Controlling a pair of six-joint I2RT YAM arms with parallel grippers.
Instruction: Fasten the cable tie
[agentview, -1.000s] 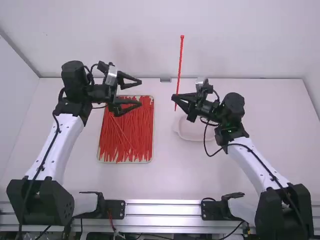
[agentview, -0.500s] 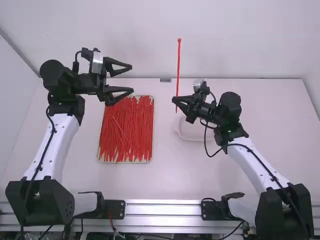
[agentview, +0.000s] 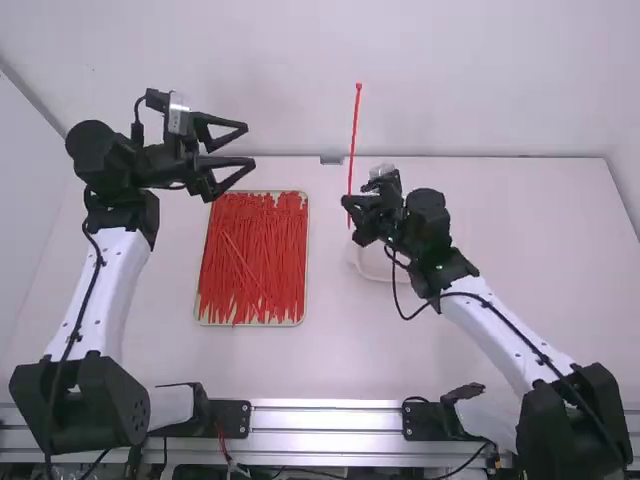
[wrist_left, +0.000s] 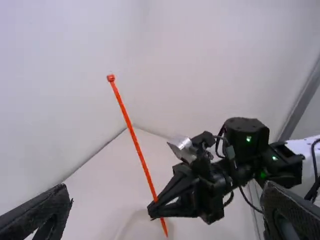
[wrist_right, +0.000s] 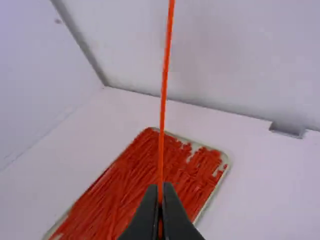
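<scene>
High view shows the right gripper (agentview: 352, 218) up off the table (agentview: 560, 230). Its two fingers are pinched tight on the low end of one red cable tie (agentview: 353, 150). In the right wrist view the two black fingers (wrist_right: 149, 217) press close together, and the red strip is caught between them.

The cable tie stands almost straight up from the fingers, like a thin stick. It is straight and not bent into a loop. Its little square head (wrist_left: 110, 78) is at the very top, free in the air, in front of the white wall (agentview: 480, 70). A short bit of the tie pokes out below the fingers.

The left gripper (agentview: 238, 147) is up in the air too, on the left side, well apart from the cable tie. Its fingers are spread wide and hold nothing. It points across at the right gripper. In the left wrist view its own fingers (wrist_left: 42, 215) sit far apart, with the cable tie and the right gripper farther off between them.

Under the right gripper a white dish (agentview: 372, 268) sits on the table. To the left of the dish lies a flat tray (agentview: 250, 323) with round corners. A thick pile of red ties (agentview: 255, 255) lies in the tray, most of them lined up the long way.
</scene>
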